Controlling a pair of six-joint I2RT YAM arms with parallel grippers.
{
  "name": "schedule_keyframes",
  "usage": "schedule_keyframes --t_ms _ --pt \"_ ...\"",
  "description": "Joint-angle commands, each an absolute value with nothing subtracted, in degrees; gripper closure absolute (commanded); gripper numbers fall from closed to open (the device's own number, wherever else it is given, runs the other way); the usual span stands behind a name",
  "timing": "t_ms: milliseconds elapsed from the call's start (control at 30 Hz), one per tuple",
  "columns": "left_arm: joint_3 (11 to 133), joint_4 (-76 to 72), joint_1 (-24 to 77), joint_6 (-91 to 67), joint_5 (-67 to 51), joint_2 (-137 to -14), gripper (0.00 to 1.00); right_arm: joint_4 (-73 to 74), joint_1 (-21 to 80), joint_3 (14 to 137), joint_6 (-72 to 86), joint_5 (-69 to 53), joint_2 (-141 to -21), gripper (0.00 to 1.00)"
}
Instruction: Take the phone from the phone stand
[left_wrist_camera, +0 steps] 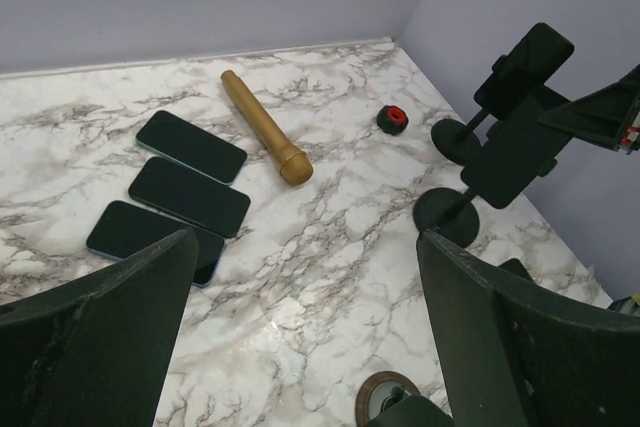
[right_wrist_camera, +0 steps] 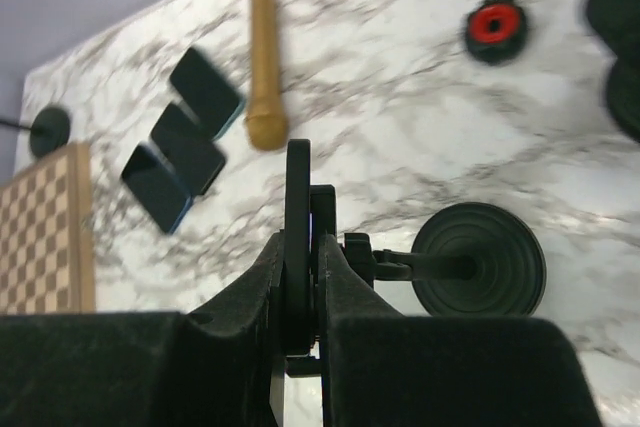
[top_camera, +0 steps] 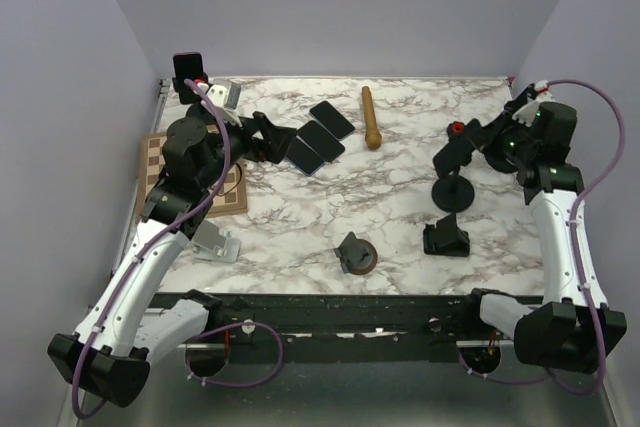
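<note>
Above the round black base of the phone stand (right_wrist_camera: pixel 479 259), on the right side of a white marble table (top_camera: pixel 400 207), a dark phone (right_wrist_camera: pixel 298 197) stands upright in the stand's clamp. The right gripper (right_wrist_camera: pixel 300 282) is shut narrowly on this phone, with one finger against each flat face. From the right wrist camera the phone shows edge-on, as a thin black strip rising between the two fingertips. The stand's stem and base lie just beyond it, and the clamp touches the phone's back.

Well to the left of the phone stand, the left gripper (left_wrist_camera: pixel 307 237) has its jaws spread wide and holds nothing. It hovers near three spare phones (top_camera: pixel 320 140) lying flat side by side. Between those phones and the phone stand lies a wooden rod (top_camera: pixel 371 117). Just behind the phone stand sits a small black knob with a red top (top_camera: pixel 456 128). Just in front of the phone stand, toward the arms, is a second, shorter black stand (top_camera: pixel 445 239). Far to the left of the phone stand, a wooden checkerboard (top_camera: pixel 155 157) lies at the table's edge
</note>
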State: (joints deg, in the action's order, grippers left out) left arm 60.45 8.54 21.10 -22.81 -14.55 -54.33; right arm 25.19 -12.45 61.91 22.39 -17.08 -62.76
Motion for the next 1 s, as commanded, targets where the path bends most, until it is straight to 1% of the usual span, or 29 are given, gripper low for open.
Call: schedule_keyframes --t_ms 0,67,133,267,333,400,467,533,567,733,767,800,933,967 --pt "59.79 5.8 20.74 -23.63 -18.7 -55.83 0.02 24.49 -3.06 66.32 18.46 -29.5 -66.16 0.99" --pt "59.52 4.72 20.66 -23.94 -20.63 -56.6 0.02 25.84 3.73 67.68 16.52 -30.07 -68.08 0.99" --pt "59.27 3.18 20.65 -24.46 -23.46 -57.47 0.03 27.11 8.44 68.61 14.85 -31.52 -69.98 0.99" --pt "58.88 0.3 20.65 -26.03 -29.5 -59.85 0.06 27.46 14.57 68.07 13.03 -32.85 -72.86 0.99" --pt "59.01 -1.16 20.65 -26.94 -32.41 -61.61 0.1 25.91 16.03 67.31 12.99 -35.84 -73.88 0.99" --pt "59.06 -2.59 20.65 -28.02 -35.43 -63.39 0.15 23.2 17.61 66.44 13.42 -39.52 -74.54 0.99" --pt "58.66 -4.6 20.69 -29.29 -38.07 -64.86 0.22 20.59 18.93 66.01 13.79 -43.15 -75.33 0.99" --pt "58.49 -5.83 21.03 -30.3 -39.84 -66.2 0.33 19.4 19.76 66.41 13.56 -45.91 -76.53 0.99" --pt "58.65 -5.46 21.53 -30.29 -40.03 -66.88 0.36 19.35 19.96 66.9 13.32 -46.93 -77.36 0.99" --pt "59.42 -3.72 24.85 -29.79 -40.22 -69.26 0.37 23.56 20.04 71.14 10.29 -48.82 -81.54 0.98" --pt "59.14 -3.9 25.31 -30.45 -39.99 -69.55 0.37 24.41 20.04 71.88 9.88 -47.92 -81.8 0.96" --pt "58.86 -3.62 25.75 -31.59 -39.05 -69.82 0.37 24.88 20.04 72.32 9.79 -46.37 -81.91 0.89" --pt "57.09 -2.29 26.18 -35.69 -35.09 -69.73 0.37 24.84 20.04 72.28 13.07 -39.69 -80.51 0.66" --pt "57.04 -2.51 26.32 -35.93 -35.29 -69.87 0.37 24.51 20.04 71.76 14.24 -37.89 -79.73 0.62"
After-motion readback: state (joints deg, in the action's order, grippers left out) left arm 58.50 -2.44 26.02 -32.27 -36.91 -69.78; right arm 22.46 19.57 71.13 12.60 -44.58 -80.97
